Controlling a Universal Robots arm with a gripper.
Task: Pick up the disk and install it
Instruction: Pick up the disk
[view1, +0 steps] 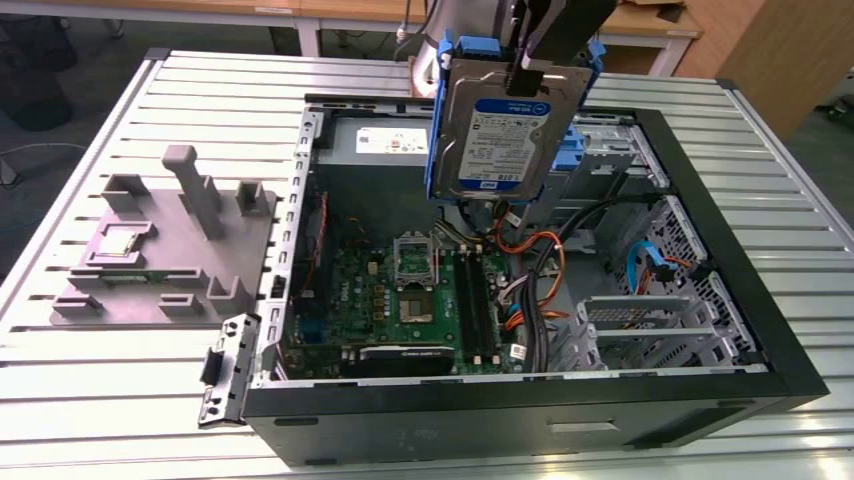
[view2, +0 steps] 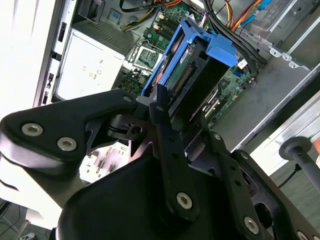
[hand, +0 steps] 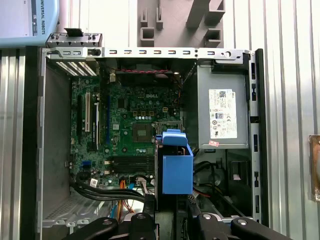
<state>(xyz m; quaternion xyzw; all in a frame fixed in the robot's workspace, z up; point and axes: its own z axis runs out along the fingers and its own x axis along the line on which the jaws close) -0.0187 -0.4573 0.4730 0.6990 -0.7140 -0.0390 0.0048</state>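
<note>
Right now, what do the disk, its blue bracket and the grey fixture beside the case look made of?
The disk: silvery metal casing, dull sheen, paper-like label. Its blue bracket: likely moulded plastic, uniform saturated colour. The grey fixture: probably matte plastic, no glints; uncertain.

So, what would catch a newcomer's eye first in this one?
The disk in its bright blue bracket, held upright by the gripper above the open computer case, its label facing the exterior view. Below it lies the green motherboard on the case floor, with orange and black cables toward the exterior view's right. A grey moulded fixture sits on the slatted table at the exterior view's left.
</note>
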